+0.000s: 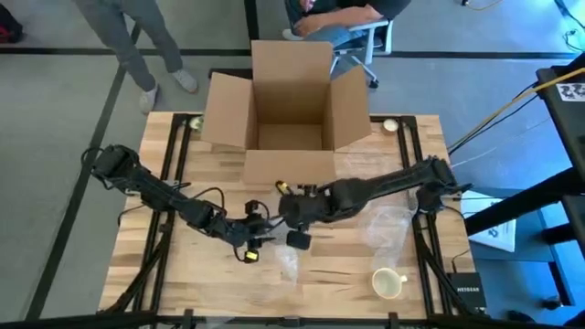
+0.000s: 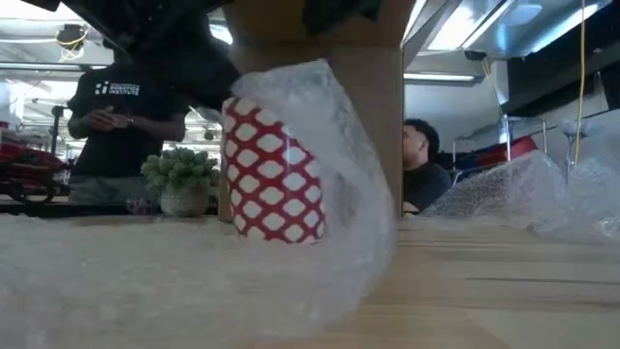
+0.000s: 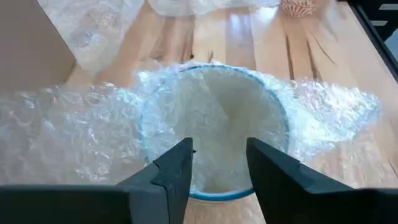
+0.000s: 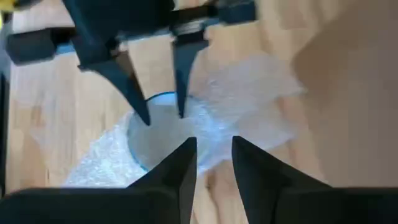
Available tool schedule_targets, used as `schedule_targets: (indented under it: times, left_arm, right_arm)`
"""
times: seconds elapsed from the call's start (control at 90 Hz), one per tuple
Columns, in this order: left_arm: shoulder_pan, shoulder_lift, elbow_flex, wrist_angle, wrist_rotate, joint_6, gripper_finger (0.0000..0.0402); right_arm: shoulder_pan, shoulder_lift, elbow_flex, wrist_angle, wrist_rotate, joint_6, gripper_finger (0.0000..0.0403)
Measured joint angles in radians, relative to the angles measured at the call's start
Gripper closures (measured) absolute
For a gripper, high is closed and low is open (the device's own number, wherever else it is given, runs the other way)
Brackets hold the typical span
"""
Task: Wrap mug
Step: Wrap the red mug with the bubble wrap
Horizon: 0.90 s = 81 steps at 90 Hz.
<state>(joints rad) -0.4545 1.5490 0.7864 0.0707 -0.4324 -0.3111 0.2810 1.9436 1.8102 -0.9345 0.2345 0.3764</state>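
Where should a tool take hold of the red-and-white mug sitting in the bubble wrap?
Probably the rim, from straight above. The red-and-white mug stands upright with its mouth open upward, and bubble wrap hugs its sides, so a side grasp would likely slip on plastic. The left tool and right tool both hover over that rim, fingers parted; both of the left tool's fingertips are over the mouth.

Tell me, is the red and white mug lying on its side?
No, in the low view the red and white mug stands upright on the table, with bubble wrap draped around it.

Bright overhead light, blurred foreground.
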Motion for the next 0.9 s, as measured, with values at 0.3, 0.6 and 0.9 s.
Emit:
schedule_targets:
  times: [0.3, 0.6, 0.9]
  left_arm:
    - [0.000, 0.000, -0.001, 0.002, 0.001, 0.000, 0.0266]
    - [-0.002, 0.001, -0.001, 0.004, 0.002, 0.000, 0.0266]
    - [-0.002, -0.004, -0.002, 0.015, 0.007, 0.012, 0.0266]
  right_arm:
    - [0.000, 0.007, -0.087, 0.072, 0.061, 0.046, 0.0315]
    - [0.000, 0.023, -0.235, 0.351, 0.027, 0.078, 0.0315]
    - [0.001, 0.021, -0.294, 0.410, -0.019, 0.067, 0.0315]
